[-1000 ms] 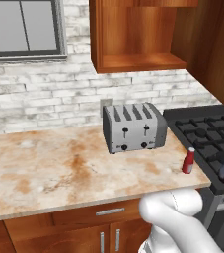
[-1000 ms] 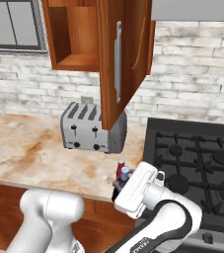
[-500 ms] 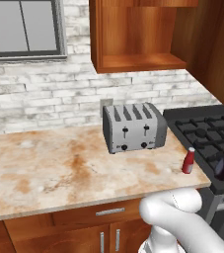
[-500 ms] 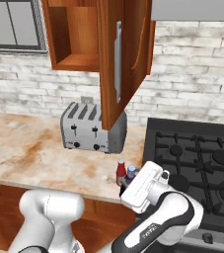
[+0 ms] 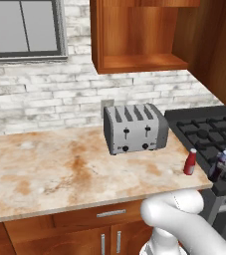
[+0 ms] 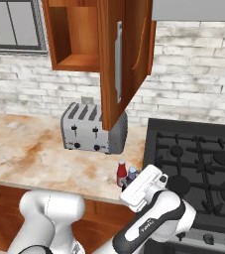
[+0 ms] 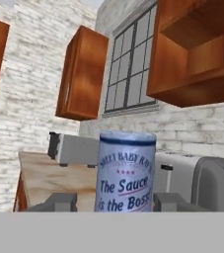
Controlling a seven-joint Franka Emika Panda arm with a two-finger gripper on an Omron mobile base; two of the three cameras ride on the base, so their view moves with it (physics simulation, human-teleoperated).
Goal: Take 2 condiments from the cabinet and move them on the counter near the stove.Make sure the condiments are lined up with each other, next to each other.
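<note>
Gripper (image 7: 114, 201) closed on the dark sauce bottle (image 7: 126, 170) — fingers (image 7: 59, 201) on either side, jaws narrow. Bottle upright, long axis vertical, cap up, at the counter's (image 5: 59, 169) front right corner by the stove (image 6: 198, 163). Red bottle (image 5: 189, 162) upright just beside it — toaster (image 5: 134, 128) further back.

Red bottle (image 5: 189, 163) with white cap, just left of the claw (image 7: 113, 201). Bottle between the dark claw tips: dark body (image 5: 217, 167), bluish cap, pale label with blue lettering and a navy rim line. Surface (image 5: 59, 169) beyond the claw: beige mottled with orange. Toaster (image 5: 134, 128) silver, black slots. Cabinet (image 5: 134, 35) reddish-brown wood. Stove (image 6: 198, 168) black. Wall (image 5: 45, 99) white-grey brick.
</note>
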